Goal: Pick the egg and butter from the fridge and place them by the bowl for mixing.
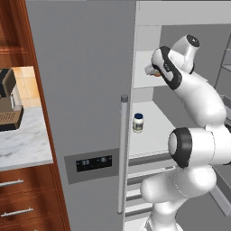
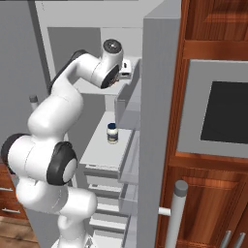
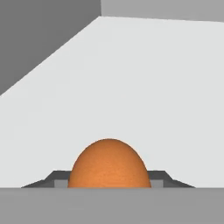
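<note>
The orange-brown egg [image 3: 109, 164] sits between my gripper's [image 3: 109, 180] two dark fingertips [image 3: 56, 177], which press against its sides just above the white shelf floor. From the left base view, my gripper [image 1: 151, 69] reaches onto the upper white shelf of the open grey fridge [image 1: 81, 90], and a sliver of the egg [image 1: 156, 74] shows under the hand. In the right base view the hand [image 2: 124, 70] is at that same upper shelf. The butter and the bowl are out of view.
A small blue-lidded jar [image 1: 138, 122] [image 2: 112, 133] stands on the shelf below. The fridge's left door with its bar handle [image 1: 122, 153] is close to the arm. A coffee machine [image 1: 9, 103] stands on the marble counter [image 1: 22, 144]. A wall oven [image 2: 223, 111] is at right.
</note>
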